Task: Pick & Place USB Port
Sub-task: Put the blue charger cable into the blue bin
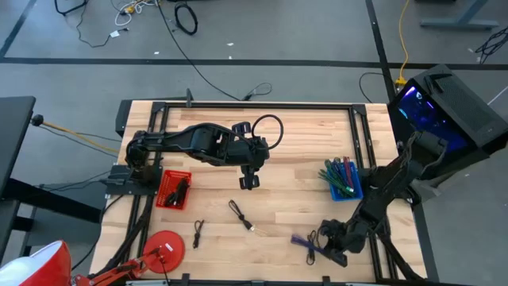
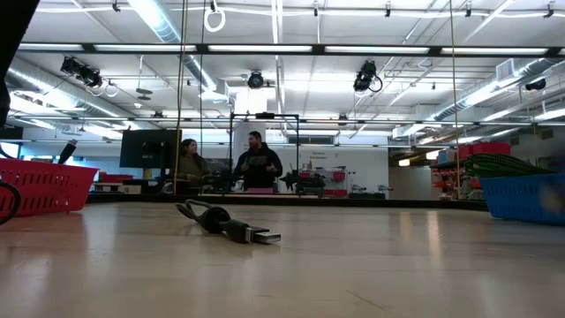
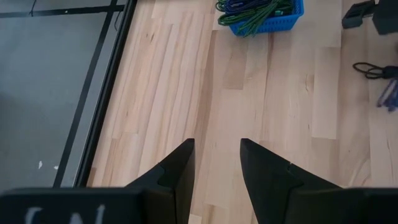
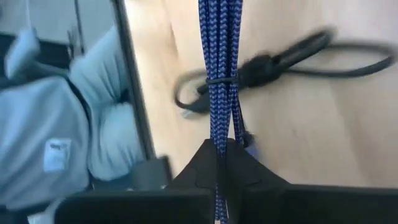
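- The blue cable [image 4: 219,74] runs off the right wrist view's top edge.
- The black cable [image 4: 280,59] behind is blurred; its plug perhaps hidden.
- The blue basket [image 2: 527,196] is cut by the low view's edge.

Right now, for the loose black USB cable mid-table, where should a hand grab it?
Grip the black USB cable at its bundled loop end, not the thin silver plug tip. It lies flat and diagonal on the wooden table, so, as a judgement, come straight down with the hand's fingers across the bundle.

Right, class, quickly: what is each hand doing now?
Left hand: open, empty, above the table.
Right hand: shut on the blue braided cable.
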